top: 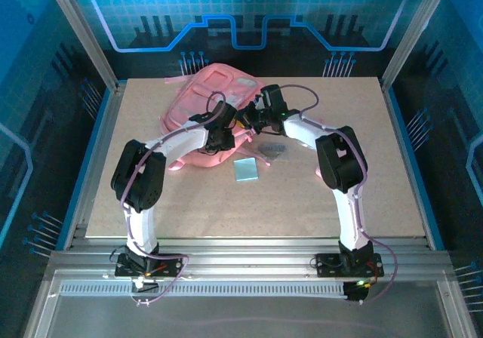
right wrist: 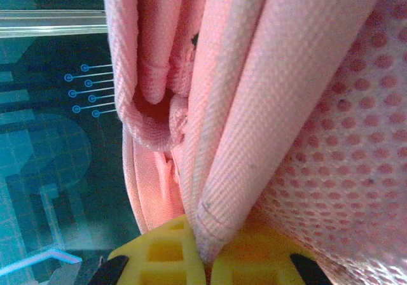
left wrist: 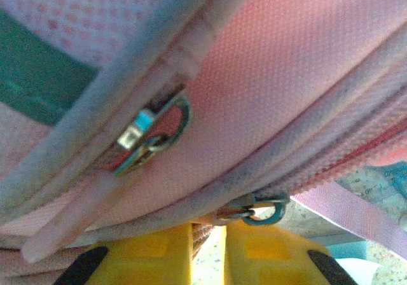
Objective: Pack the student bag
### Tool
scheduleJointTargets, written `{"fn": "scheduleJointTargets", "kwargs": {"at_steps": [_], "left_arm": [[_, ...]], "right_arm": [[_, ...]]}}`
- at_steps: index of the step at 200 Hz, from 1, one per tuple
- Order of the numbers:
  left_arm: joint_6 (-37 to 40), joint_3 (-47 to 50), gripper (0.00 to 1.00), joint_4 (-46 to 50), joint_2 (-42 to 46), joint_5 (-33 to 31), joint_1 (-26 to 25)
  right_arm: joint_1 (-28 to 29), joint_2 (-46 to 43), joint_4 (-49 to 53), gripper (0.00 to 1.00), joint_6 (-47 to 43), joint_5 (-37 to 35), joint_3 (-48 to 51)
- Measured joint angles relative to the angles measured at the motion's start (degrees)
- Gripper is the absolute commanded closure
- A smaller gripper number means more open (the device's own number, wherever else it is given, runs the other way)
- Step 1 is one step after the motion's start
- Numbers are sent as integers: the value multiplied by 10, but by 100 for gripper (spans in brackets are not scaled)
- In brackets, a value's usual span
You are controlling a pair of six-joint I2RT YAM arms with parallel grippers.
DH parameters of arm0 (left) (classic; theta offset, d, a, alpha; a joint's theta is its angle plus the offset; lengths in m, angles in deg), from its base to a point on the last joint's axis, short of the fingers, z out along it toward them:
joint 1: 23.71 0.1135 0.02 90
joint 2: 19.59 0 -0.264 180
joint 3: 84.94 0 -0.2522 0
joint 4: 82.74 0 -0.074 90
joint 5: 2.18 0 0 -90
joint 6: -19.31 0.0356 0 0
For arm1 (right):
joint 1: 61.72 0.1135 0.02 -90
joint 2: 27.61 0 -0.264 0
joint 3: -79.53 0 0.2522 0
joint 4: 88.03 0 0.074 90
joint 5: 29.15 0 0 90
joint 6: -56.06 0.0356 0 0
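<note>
The student bag (top: 215,90), pink with pale patches, lies at the back of the table, left of centre. Both grippers meet at its near right edge. My left gripper (top: 226,132) sits low against the bag; in the left wrist view its yellow fingers (left wrist: 146,256) stand almost together under the bag's seams (left wrist: 286,75), with a strip of pale table in the narrow gap. One metal zip slider (left wrist: 264,210) hangs just above the right finger, a second slider (left wrist: 152,135) higher up. My right gripper (right wrist: 205,254) is shut on a folded pink edge of the bag (right wrist: 254,139).
A pale blue square card (top: 245,170) lies on the table (top: 330,211) just in front of the bag, with a small grey item (top: 272,151) to its right. Metal frame posts stand at the table's back corners.
</note>
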Motion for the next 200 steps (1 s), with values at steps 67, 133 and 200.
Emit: {"fn": "scheduleJointTargets", "kwargs": {"at_steps": [67,133,200], "left_arm": [[23,3,100,-4,0,-12,0],[66,38,100,-9,74,1,9],[73,47,83,-42,127,52,47]], "right_arm": [[-1,0,-11,100,0,0,5],[-2,0,4,100,-20,16,-6],[-5,0,35,100,-39,21,-19]]}}
